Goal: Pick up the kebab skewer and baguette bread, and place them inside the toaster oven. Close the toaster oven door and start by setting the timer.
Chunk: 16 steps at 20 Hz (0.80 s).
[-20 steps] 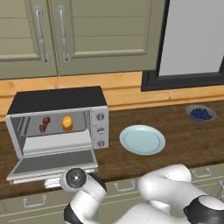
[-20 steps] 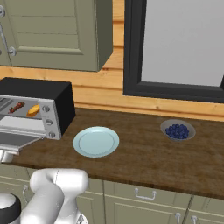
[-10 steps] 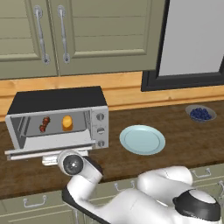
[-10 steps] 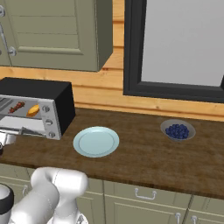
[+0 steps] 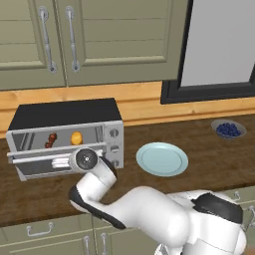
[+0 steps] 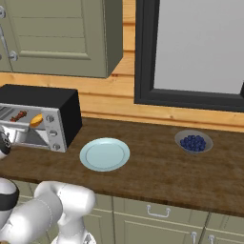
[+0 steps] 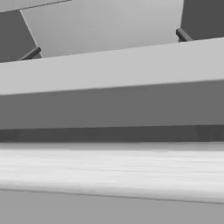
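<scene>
While the white arm's wrist presses in at the front of the boxy silver-grey toaster oven (image 5: 67,137), its silver-framed door (image 5: 47,155) stands partly raised, the bar handle (image 7: 112,168) looming right up against the hand camera. The gripper itself is tucked behind the wrist at the door, and its jaws stand spread wide, holding nothing I can see. Inside, on the grey tray, the thin kebab skewer (image 5: 50,140) with dark red-brown chunks lies just left of the stubby golden-orange baguette bread (image 5: 76,138), the two near each other but apart. Three round knobs run down the oven's right panel. It all sits on a dark brown wooden counter (image 6: 157,174), with a pale blue round plate (image 5: 162,159) just beside the oven and a small bowl of blueberries (image 6: 193,142) well off right. Olive-green cabinets (image 5: 89,40) hang above.
</scene>
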Available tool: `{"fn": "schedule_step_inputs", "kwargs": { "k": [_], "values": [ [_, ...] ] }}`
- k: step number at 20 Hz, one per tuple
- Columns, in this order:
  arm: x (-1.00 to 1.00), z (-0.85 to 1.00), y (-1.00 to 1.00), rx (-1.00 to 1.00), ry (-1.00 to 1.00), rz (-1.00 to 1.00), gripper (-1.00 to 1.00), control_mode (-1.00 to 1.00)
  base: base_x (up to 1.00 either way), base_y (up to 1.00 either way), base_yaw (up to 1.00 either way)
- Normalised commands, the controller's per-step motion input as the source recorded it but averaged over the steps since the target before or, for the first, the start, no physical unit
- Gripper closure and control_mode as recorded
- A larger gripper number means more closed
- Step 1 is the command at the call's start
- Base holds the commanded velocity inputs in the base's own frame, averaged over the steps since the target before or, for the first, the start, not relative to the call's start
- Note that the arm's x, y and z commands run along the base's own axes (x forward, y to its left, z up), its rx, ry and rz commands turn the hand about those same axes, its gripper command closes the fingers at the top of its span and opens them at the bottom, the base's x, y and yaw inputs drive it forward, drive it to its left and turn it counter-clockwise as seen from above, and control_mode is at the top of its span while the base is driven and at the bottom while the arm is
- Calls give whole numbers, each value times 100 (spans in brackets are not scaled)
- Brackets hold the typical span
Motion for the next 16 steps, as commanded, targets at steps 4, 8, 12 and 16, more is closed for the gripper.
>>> {"fn": "schedule_step_inputs", "kwargs": {
  "k": [4, 8, 12, 16],
  "values": [
    [26, 2, -28, 0, 0, 0, -100, -100, 0, 0, 0],
    [54, 0, -24, 0, 0, 0, -100, -100, 0, 0, 0],
    [79, 0, -7, 0, -1, 0, -100, -100, 0, 0, 0],
    [72, 0, 0, 0, 0, 0, -100, -100, 0, 0, 0]
  ]
}}
